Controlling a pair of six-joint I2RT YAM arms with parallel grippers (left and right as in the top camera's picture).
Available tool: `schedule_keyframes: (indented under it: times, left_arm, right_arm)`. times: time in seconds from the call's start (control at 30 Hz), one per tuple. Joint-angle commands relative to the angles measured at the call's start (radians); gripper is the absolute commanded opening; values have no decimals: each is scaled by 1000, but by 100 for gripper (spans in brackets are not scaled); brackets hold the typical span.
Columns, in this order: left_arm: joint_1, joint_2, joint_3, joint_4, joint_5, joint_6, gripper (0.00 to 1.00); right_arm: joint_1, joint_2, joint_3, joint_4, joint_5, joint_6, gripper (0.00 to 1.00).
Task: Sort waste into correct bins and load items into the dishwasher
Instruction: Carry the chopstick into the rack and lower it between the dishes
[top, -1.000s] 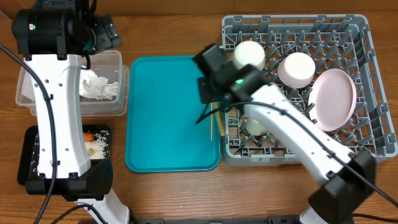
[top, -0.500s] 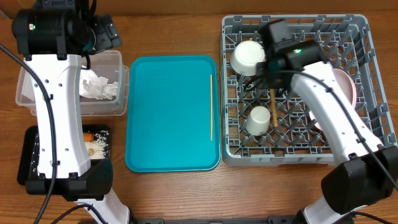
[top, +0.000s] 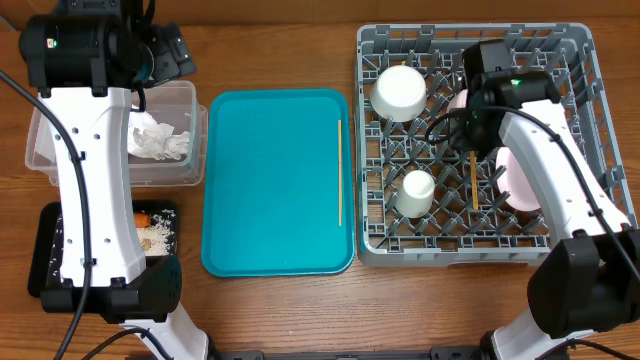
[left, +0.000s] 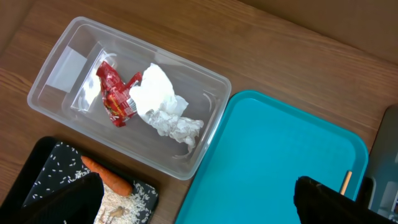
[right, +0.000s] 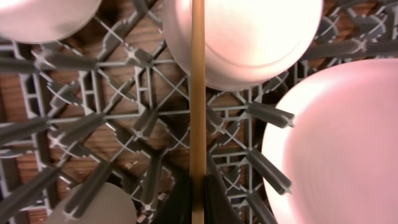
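Right wrist shows my right claw (right: 198, 188) pinching the end of a chopstick (right: 198, 93) over the dish rack (right: 138, 119), a light, stiff, probably slippery stick; left claw (left: 196, 202) gapes wide.

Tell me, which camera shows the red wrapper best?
The left wrist view: the red wrapper lies plainly in the clear tub beside the crumpled paper. Overhead, the left arm hides it; the right wrist view faces the rack.
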Motion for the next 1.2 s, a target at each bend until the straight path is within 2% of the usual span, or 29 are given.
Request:
schedule_keyframes:
  times: [0.0,0.13,0.2,0.23,0.67,0.8,0.83,1.17]
  left_arm:
    - [-1,-31,8,2,4,-17,100]
    - [-1,-31,8,2,4,-18,100]
    - [-1,-31,8,2,4,-17,100]
    - [-1,-31,8,1,4,-17,100]
    - [-1,-31,8,2,4,-17,100]
    - [-1,-31,8,2,4,-17,100]
    - [-1,-31,8,2,4,-18,100]
    - [-1,-31,8,2,4,-17,100]
  right_arm:
    - [-1,-5,-35,29,-18,-37,4]
    - [-1,-4,-57,48,-18,-37,4]
    - [-1,-4,-60,50,-18,-36,18]
    - [-1,-4,-60,50,-18,-36,19]
    - [-1,-4,-60,67,-24,-29,20]
    - [-1,-4,-60,47,-97,-29,38]
    - [-1,-4,-60,42,-121,-28,39]
    - [-1,-4,-60,19,-191,141,37]
